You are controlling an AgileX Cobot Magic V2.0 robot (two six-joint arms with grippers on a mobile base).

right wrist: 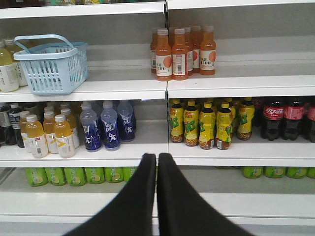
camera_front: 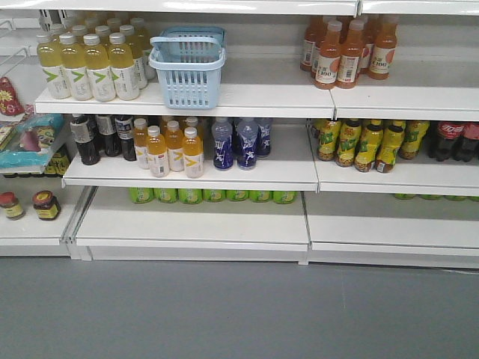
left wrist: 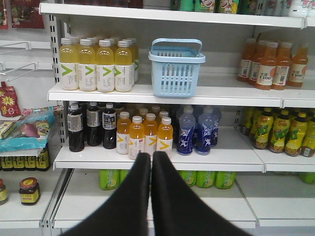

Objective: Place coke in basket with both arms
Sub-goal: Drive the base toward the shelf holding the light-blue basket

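On the lowest shelf [camera_front: 194, 224], a row of green bottles [camera_front: 213, 196] lies far back under the shelf above. Two small dark jars [camera_front: 30, 205] stand at the left end of a side ledge. On the middle shelf [camera_front: 277, 168], from left to right, stand dark bottles with white labels [camera_front: 101, 138], orange juice bottles [camera_front: 168, 149] near the front edge, blue bottles [camera_front: 236, 142], yellow-labelled bottles [camera_front: 367, 143], and at the right end dark cola bottles [right wrist: 283, 117] with red label bands. The basket [camera_front: 187, 86] sits upright on the upper shelf [camera_front: 262, 93] by its front edge. It is just right of the pale yellow bottles [camera_front: 90, 67] and well apart from the amber bottles [camera_front: 348, 52] in the next bay. Through its open top only its own slotted blue walls show, and one handle is swung up. The left gripper [left wrist: 151, 155] is held level and faces the orange juice bottles. Its two black fingers are pressed together along a thin seam with nothing between them. The right gripper [right wrist: 156, 156] faces the joint between the two shelf bays, closed the same way and holding nothing.
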